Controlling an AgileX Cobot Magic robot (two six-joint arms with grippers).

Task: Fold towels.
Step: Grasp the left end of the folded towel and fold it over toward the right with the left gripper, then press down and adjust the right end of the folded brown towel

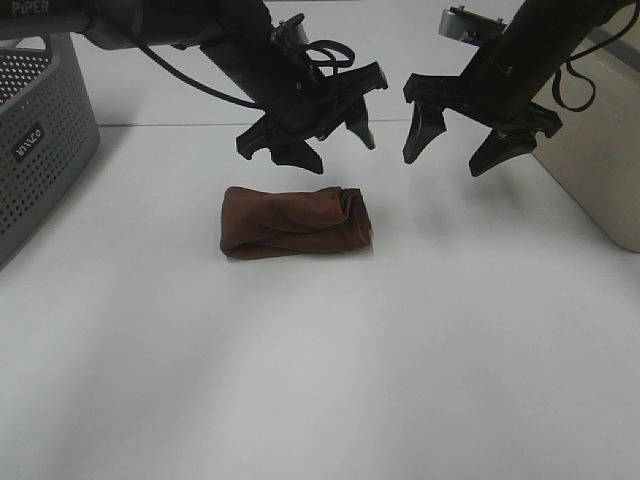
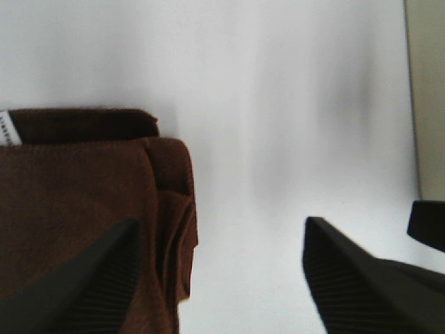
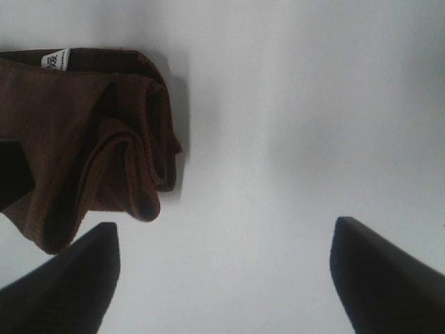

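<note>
The dark reddish-brown towel lies folded into a compact bundle on the white table, left of centre. It also shows in the left wrist view and the right wrist view, with its small white tag at the far edge. My left gripper hangs open and empty above the towel's far side. My right gripper hangs open and empty above the table, to the right of the towel. Neither touches the towel.
A grey perforated basket stands at the far left edge. A beige box stands at the right edge. The white table stretches toward the front.
</note>
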